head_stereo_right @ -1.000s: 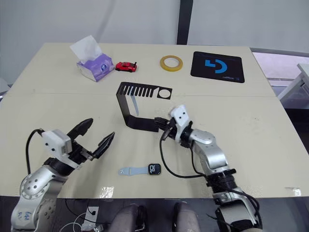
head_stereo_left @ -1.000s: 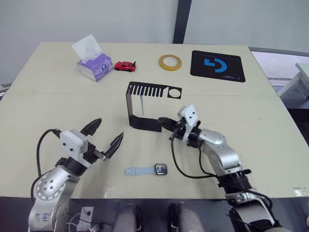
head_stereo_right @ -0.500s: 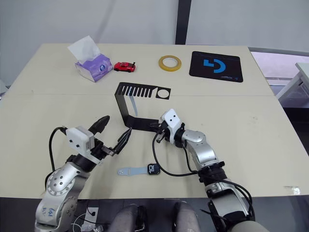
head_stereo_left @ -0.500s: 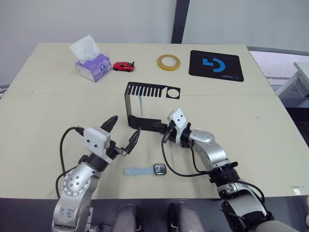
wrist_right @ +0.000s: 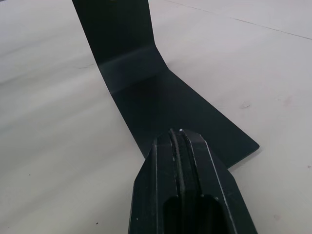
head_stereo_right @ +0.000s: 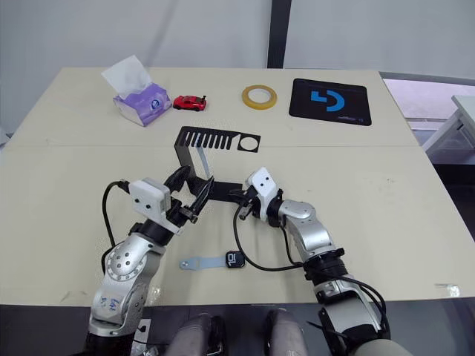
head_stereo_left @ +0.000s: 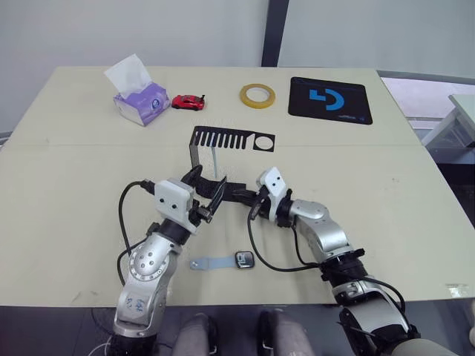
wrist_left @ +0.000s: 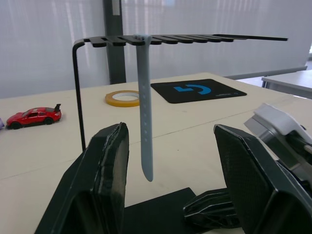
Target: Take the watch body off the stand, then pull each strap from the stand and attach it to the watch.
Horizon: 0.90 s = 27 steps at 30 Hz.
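The black stand (head_stereo_left: 233,139) stands mid-table, and one pale strap (wrist_left: 145,107) hangs from its slotted top. My left gripper (head_stereo_left: 206,188) is open well above the stand's base. In the left wrist view its fingers (wrist_left: 105,180) sit either side of the hanging strap without touching it. My right gripper (head_stereo_left: 237,196) is shut, with its tips (wrist_right: 178,139) resting on the stand's flat foot (wrist_right: 161,102). The watch body (head_stereo_left: 246,259) lies on the table near the front edge, with the other strap (head_stereo_left: 209,262) joined to its left side.
At the back of the table are a tissue box (head_stereo_left: 138,99), a red toy car (head_stereo_left: 188,101), a yellow tape roll (head_stereo_left: 257,95) and a black mousepad (head_stereo_left: 330,99). My right arm's cable loops just right of the watch.
My left arm has swung forward and to the right, bringing its open fingers up to the stand. My right gripper came down a little onto the stand's foot and then stayed there.
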### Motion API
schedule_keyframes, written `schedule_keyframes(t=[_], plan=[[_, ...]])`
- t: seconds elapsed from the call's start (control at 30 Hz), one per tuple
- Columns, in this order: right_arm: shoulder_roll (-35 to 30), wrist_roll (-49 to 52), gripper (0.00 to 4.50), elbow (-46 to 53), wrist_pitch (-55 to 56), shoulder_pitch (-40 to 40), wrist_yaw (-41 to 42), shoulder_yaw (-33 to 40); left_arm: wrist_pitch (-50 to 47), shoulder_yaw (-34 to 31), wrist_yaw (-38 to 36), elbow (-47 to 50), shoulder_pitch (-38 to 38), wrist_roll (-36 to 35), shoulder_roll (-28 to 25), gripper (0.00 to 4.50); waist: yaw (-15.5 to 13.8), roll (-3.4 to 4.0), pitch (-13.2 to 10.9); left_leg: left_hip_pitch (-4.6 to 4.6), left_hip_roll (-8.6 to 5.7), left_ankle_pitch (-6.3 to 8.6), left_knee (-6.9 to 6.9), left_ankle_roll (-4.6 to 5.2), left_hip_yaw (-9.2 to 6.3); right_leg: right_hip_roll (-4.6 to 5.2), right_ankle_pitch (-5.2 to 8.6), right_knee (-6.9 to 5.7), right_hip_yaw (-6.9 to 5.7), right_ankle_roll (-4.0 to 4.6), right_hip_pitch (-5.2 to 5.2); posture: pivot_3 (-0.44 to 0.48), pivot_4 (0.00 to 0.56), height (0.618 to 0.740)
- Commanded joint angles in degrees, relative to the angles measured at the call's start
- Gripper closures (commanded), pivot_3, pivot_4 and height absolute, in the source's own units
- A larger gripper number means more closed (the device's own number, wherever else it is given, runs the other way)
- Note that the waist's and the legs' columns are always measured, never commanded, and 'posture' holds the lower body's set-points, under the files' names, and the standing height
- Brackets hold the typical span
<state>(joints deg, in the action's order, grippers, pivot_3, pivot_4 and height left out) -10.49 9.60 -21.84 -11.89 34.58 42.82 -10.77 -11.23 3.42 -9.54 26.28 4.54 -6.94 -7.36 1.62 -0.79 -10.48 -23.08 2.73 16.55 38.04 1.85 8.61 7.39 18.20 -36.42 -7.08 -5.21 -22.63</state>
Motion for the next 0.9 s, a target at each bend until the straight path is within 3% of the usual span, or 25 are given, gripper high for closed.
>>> schedule_keyframes(t=[0.03,0.77,0.9], plan=[[-0.1,0.1,4.50,1.1,-1.5,-0.8,0.7,-0.1,0.7,0.6,1.5,-0.1,1.4,2.0,0.7,1.58,0.0,0.00,0.0,0.00,0.00,0.00,0.00,0.00,0.00,0.00,0.00,0.00,0.00,0.00,0.00,0.000,0.150,0.740],[1.0,0.6,4.50,3.1,-3.7,-1.8,-0.2,0.3,2.6,1.2,1.5,-11.1,11.3,4.6,2.0,1.58,0.0,0.00,0.0,-0.01,-0.01,-0.03,0.00,0.00,-0.01,0.03,0.00,0.00,-0.10,0.00,0.01,0.000,0.150,0.740],[1.1,0.4,4.50,3.1,-4.0,-1.7,-0.2,0.3,3.1,1.4,1.8,-11.4,12.0,4.8,2.4,2.80,0.0,0.00,0.0,-0.01,-0.01,-0.03,0.00,0.00,-0.02,0.03,0.00,0.00,-0.12,0.00,0.01,0.000,0.150,0.740]])
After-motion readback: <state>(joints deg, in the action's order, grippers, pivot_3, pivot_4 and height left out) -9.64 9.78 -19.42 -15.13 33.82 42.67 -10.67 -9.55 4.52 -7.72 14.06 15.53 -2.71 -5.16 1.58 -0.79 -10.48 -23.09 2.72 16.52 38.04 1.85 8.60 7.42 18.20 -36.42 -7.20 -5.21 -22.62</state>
